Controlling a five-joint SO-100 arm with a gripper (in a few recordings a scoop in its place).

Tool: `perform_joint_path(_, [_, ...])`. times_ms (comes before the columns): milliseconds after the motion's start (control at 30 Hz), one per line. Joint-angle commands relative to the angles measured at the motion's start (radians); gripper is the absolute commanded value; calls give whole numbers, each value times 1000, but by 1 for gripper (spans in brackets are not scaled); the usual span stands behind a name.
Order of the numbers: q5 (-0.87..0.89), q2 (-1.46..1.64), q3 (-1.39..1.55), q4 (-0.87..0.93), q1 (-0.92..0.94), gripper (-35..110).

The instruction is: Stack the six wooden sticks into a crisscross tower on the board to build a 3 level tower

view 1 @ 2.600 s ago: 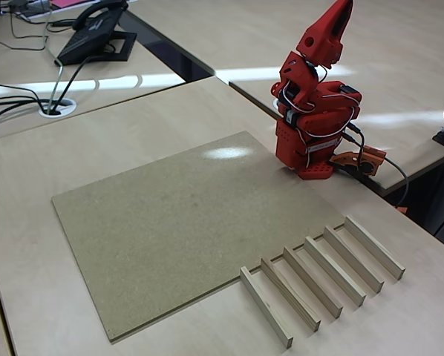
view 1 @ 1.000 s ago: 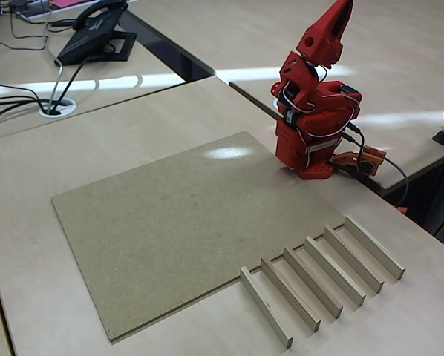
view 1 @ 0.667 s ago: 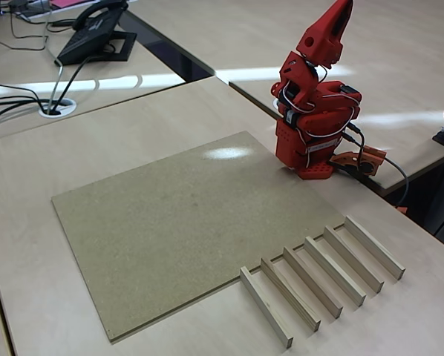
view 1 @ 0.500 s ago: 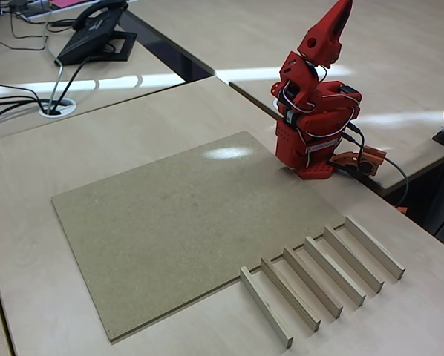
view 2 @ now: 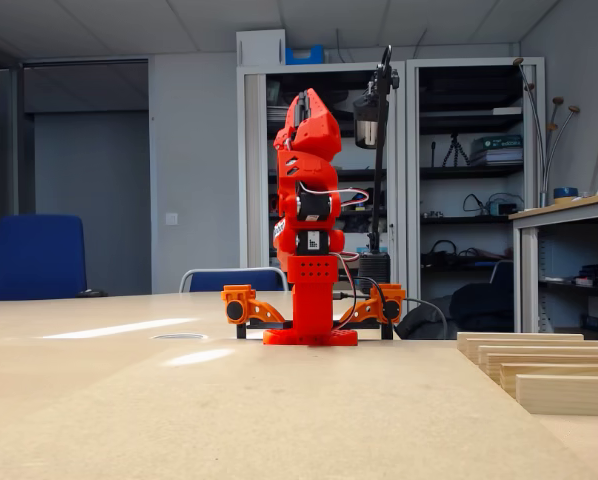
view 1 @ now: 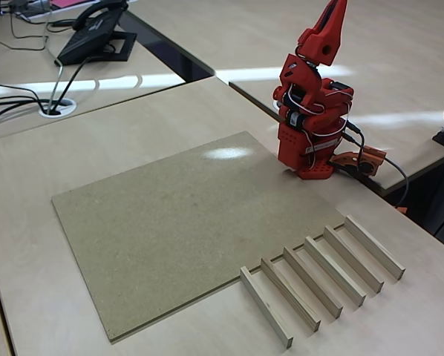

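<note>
Your red arm [view 1: 311, 126] is folded up on its base at the upper right of the high fixed view, with the gripper [view 1: 332, 21] pointing up and away toward the top edge of the frame. The two fingers lie together with no gap that you can make out, and nothing sits between them — the jaws look closed and empty. In the low fixed view the arm [view 2: 309, 230] stands upright in the middle of the frame, and the gripper [view 2: 307, 108] is at its top; from that angle you cannot tell the jaw state any better.

The six wooden sticks [view 1: 322, 276] lie flat on the pale desk top [view 1: 133, 126] at the lower right of the high view, side by side and parallel with small gaps between them, the row climbing from bottom centre toward the right edge. They sit just beside the right-hand edge of the board [view 1: 170, 222], and their upper ends come close to it; whether any touch it is hard to tell. In the low view the sticks [view 2: 539, 365] show end-on at the lower right, stepped one behind another.

The board lies flat across the middle of the high view — its speckled surface is bare, and it is well apart from the gripper.
</note>
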Motion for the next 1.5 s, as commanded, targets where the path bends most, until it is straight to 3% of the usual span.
perform_joint_path(0, [83, -2, -11, 75, -98, 0])
perform_joint_path(133, [61, 8, -57, 202, -302, 0])
perform_joint_path(300, [-5, 71, -183, 695, -729, 0])
perform_joint_path(467, [98, 41, -430, 1305, -862, 0])
perform_joint_path(600, [124, -64, -575, 1559, -960, 0])
perform_joint_path(700, [126, -184, -683, 1658, -1034, 0])
perform_joint_path(767, [32, -247, -746, 1724, -1072, 0])
perform_joint_path(967, [94, -465, -945, 2042, -1137, 0])
perform_joint_path(1133, [-5, -715, -1075, 2134, -1241, 0])
perform_joint_path(1333, [-132, -1103, -1388, 2396, -1296, 0])
perform_joint_path(1467, [-64, -1328, -1592, 2574, -1301, 3])
